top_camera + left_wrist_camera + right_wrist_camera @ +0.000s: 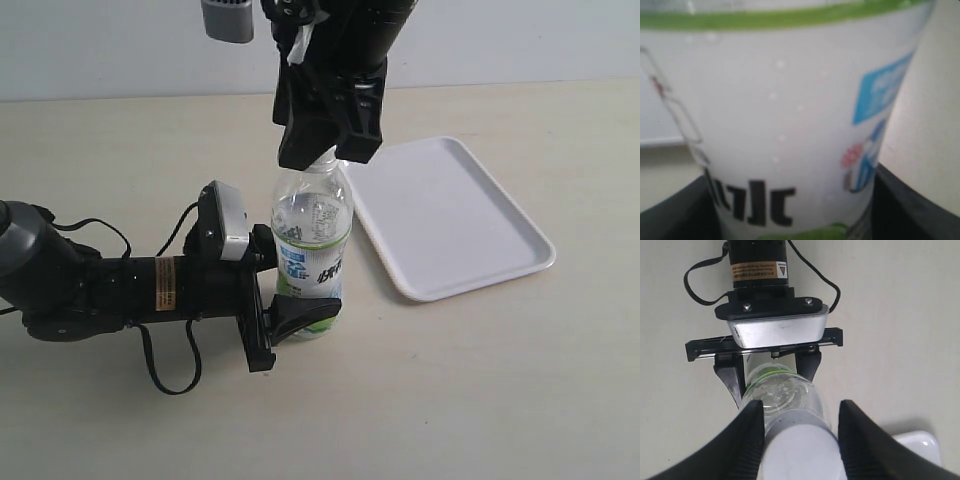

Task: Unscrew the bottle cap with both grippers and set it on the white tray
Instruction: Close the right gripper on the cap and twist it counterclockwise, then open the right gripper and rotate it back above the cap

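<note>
Beige tabletop point(480, 400), pale wall point(120, 50) along the far edge. Bottle point(313, 235) stood upright near scene centre, base on the table. Left gripper point(305, 312) came in low and level from the left, clamped on the bottle's lower label band. In the left wrist view the white, blue and green label filled the frame, with black fingers point(670, 215) pressed in from both sides. Grey-white camera block point(225, 220) sat on top of that wrist, and a black cable point(170, 370) looped onto the table beside the arm. Right gripper point(328, 140) hung straight down over the bottle's top, fingers straddling the neck. From the exterior view the bottle cap was hidden behind those fingers. The right wrist view showed the bottle cap point(800, 455) as a blurred white disc filling the gap between the two fingers point(747, 440), so that gripper read as closed on it. Cap was at the top of the bottle; couldn't tell if it was loose on the threads. White tray point(470, 215) lay flat on the table just right of the bottle, near but not touching.
</note>
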`<state>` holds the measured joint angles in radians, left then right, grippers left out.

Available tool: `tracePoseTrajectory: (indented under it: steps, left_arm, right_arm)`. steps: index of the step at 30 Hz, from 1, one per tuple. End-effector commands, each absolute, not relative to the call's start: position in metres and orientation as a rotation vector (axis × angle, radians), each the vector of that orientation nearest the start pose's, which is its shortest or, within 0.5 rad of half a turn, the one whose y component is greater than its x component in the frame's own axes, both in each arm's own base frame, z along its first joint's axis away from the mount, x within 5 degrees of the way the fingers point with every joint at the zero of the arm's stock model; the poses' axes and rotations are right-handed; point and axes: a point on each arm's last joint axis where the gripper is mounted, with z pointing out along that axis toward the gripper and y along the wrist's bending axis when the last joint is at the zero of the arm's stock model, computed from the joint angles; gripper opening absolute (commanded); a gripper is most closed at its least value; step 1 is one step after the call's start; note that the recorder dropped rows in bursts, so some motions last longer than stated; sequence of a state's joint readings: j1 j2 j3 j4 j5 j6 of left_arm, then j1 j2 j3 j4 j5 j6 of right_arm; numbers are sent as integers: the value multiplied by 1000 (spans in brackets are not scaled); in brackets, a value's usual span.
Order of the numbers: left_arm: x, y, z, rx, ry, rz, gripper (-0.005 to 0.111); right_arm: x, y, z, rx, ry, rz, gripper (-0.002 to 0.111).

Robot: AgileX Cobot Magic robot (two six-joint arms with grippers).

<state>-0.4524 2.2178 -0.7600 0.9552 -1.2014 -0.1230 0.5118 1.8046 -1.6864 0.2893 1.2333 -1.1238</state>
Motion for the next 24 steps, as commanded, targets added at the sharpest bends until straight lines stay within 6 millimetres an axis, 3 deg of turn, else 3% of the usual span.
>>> tracePoseTrajectory:
  steps: [1, 6, 9, 17, 24]
  left_arm:
    - [263, -208, 66, 1252, 1420, -918, 1]
    - [263, -208, 66, 1252, 1420, -918, 1]
    - [263, -208, 66, 1252, 1420, -918, 1]
    - [263, -208, 66, 1252, 1420, -918, 1]
    - [263, -208, 66, 1252, 1420, -918, 1]
  right_arm:
    - [322, 207, 322, -1945, 1939, 218, 15]
    - [319, 214, 324, -1903, 1930, 333, 44]
    - [318, 215, 325, -1846, 1978, 371, 53]
    - [315, 212, 334, -1652, 2148, 399, 57]
    - [299, 202, 365, -1387, 2258, 444, 57]
